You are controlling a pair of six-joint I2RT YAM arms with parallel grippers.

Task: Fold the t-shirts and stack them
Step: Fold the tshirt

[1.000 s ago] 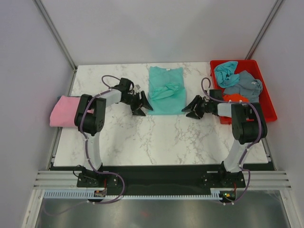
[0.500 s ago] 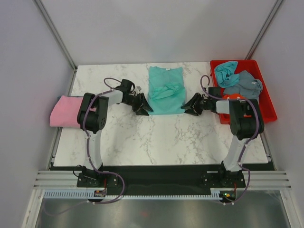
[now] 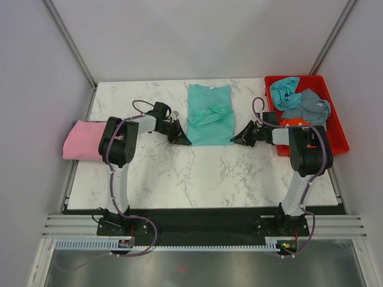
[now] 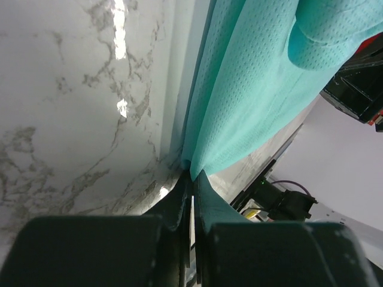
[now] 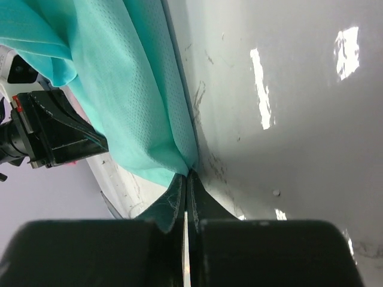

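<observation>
The teal-green t-shirt (image 3: 209, 116) lies flat at the far middle of the tabletop (image 3: 197, 173). Both tools, apart from it 1 second ago, have closed in. The left tool (image 3: 182, 140) and right tool (image 3: 240, 139) each pinch 1 near hem corner.

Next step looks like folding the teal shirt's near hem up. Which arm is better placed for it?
Neither alone, probably. The left end effector is shut on the near left corner of the teal-green t-shirt, the right end effector on its near right corner, mirrored. Both should lift together.
</observation>
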